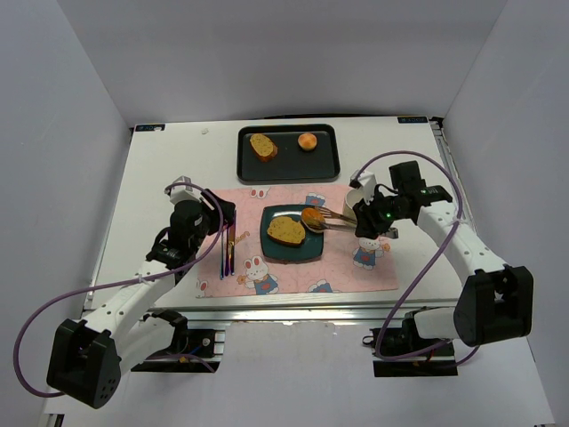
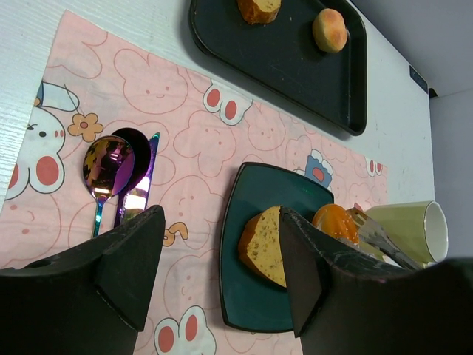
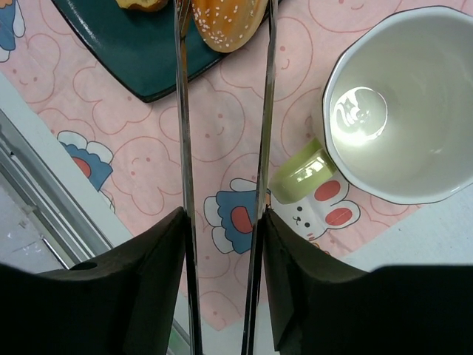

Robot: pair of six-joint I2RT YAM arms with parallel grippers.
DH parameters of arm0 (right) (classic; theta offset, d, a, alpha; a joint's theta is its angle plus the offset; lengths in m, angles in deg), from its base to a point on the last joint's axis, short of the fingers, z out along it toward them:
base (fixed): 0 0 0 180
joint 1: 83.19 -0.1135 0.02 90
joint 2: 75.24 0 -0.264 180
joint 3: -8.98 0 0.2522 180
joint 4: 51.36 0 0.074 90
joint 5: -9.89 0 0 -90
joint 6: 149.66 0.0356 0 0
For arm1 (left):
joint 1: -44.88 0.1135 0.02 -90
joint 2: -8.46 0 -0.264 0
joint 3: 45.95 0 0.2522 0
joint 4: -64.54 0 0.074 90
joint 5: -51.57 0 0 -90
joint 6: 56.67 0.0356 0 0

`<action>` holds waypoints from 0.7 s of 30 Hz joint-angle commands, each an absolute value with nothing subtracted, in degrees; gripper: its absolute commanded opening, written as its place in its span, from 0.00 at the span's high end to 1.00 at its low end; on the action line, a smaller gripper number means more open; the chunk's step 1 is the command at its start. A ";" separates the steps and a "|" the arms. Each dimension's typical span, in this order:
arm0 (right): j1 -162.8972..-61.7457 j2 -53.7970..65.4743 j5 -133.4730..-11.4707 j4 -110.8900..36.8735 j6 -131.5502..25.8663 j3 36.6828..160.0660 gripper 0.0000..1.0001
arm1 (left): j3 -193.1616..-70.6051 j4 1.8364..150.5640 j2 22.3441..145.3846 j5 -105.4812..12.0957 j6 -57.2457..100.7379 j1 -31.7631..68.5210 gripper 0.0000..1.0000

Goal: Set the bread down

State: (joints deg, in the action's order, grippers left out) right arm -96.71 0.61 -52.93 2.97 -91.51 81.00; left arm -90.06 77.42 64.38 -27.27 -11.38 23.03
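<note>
A round sesame bread bun (image 3: pixel 225 21) lies on the right part of the dark teal plate (image 1: pixel 307 249), next to a cut bread slice (image 1: pixel 285 231). My right gripper (image 1: pixel 363 220) is half open around a pair of metal tongs (image 3: pixel 183 148). The tongs' tips stand on either side of the bun, with a thin gap on one side. My left gripper (image 2: pixel 222 244) hovers open over the pink placemat, left of the plate, with nothing between its fingers. The slice (image 2: pixel 264 244) and bun (image 2: pixel 334 222) also show in the left wrist view.
A black tray (image 1: pixel 286 160) at the back holds another bread slice (image 1: pixel 262 146) and a bun (image 1: pixel 308 141). A pale green cup (image 3: pixel 403 111) stands right of the plate, close to the tongs. A spoon (image 2: pixel 107 166) and other cutlery lie on the mat's left.
</note>
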 commanded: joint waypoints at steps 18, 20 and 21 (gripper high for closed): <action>-97.34 -0.01 -49.70 -2.00 -89.28 89.97 0.45 | -90.21 77.86 62.34 -27.01 -11.32 23.35 0.28; -97.52 1.39 -49.87 -5.51 -88.58 92.42 0.49 | -90.21 77.78 62.42 -27.01 -11.41 23.43 0.28; -98.30 3.66 -50.84 -6.74 -88.40 93.57 0.50 | -90.30 77.78 62.51 -27.09 -11.41 23.35 0.28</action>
